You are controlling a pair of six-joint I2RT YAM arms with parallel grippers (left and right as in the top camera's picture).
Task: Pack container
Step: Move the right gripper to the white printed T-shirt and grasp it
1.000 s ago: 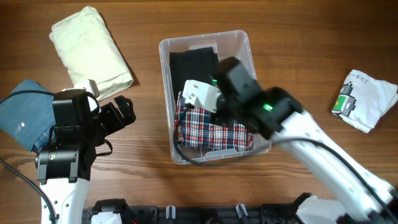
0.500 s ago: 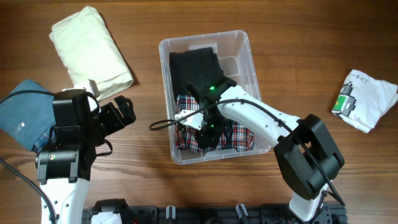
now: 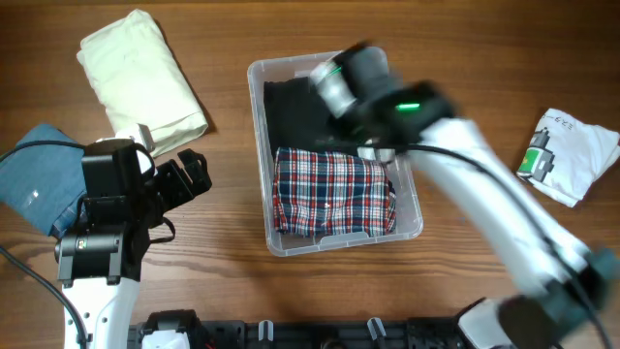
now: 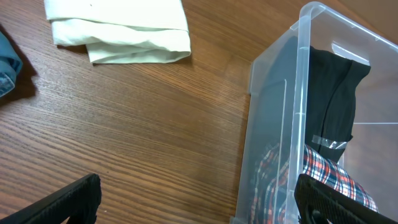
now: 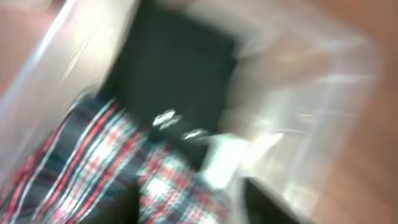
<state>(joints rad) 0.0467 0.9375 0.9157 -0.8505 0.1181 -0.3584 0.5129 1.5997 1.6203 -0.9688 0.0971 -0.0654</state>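
Note:
The clear container (image 3: 258,155) stands mid-table. Inside it a folded plaid garment (image 3: 334,194) lies flat at the near end and a black garment (image 3: 291,107) at the far end. My right gripper (image 3: 337,85) is a motion blur over the container's far end. In the right wrist view its two dark fingers stand apart, open, with the plaid garment (image 5: 93,155) and black garment (image 5: 174,68) below and nothing between them. My left gripper (image 3: 190,174) rests open over bare wood left of the container (image 4: 298,93), holding nothing.
A cream folded cloth (image 3: 140,73) lies at the back left, also in the left wrist view (image 4: 118,28). A blue denim piece (image 3: 34,179) sits at the left edge. A white shirt with a green print (image 3: 567,155) lies at the right.
The right gripper has let go of the plaid garment, opened, and swung up toward the container's far end. The plaid garment now lies spread in the bin. The left arm has not moved.

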